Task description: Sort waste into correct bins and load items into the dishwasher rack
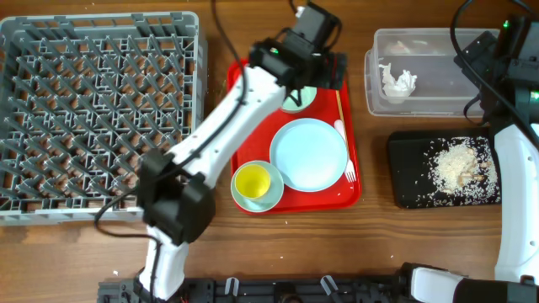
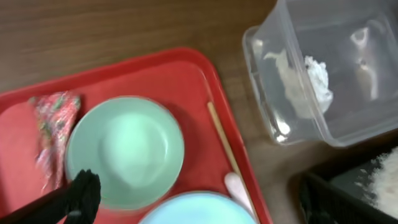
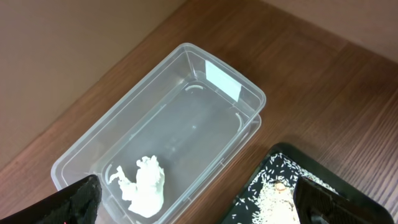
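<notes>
While over bowl point(image 2: 124, 152), left claw point(image 2: 196, 200) agape.

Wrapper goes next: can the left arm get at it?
Probably yes: the left gripper hangs open over the red tray, and the wrapper lies uncovered beside the green bowl.

No legible text, label or number anywhere.

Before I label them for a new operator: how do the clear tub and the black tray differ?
The clear tub is see-through with tall walls; the black tray is opaque and shallow. The clear tub holds a crumpled white tissue; the black tray holds whitish rice-like crumbs. Both are rectangular, similar in footprint, and sit to the right of the red tray.
</notes>
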Controlling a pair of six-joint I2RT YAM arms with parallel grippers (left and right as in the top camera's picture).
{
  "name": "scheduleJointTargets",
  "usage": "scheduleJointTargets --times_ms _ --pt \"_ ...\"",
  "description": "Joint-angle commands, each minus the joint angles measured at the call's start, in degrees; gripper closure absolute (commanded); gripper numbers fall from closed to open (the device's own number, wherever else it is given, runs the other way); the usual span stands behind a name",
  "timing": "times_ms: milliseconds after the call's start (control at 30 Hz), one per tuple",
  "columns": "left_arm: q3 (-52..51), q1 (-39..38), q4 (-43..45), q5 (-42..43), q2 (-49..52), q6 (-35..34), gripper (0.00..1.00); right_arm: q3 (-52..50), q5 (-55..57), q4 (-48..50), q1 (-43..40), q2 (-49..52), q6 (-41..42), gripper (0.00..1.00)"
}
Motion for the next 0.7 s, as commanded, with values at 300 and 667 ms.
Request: scheduleJointTargets --times_ms 300,667 --pt "0.9 -1.3 5.3 -7.6 13.6 8.5 0.55 0.0 -0.3 0.2 0.0 0.2 0.0 0.00" --pt "0.3 -1.6 4.7 -1.7 17.6 6.6 0.62 0.0 -0.3 0.2 0.0 0.2 0.0 0.00"
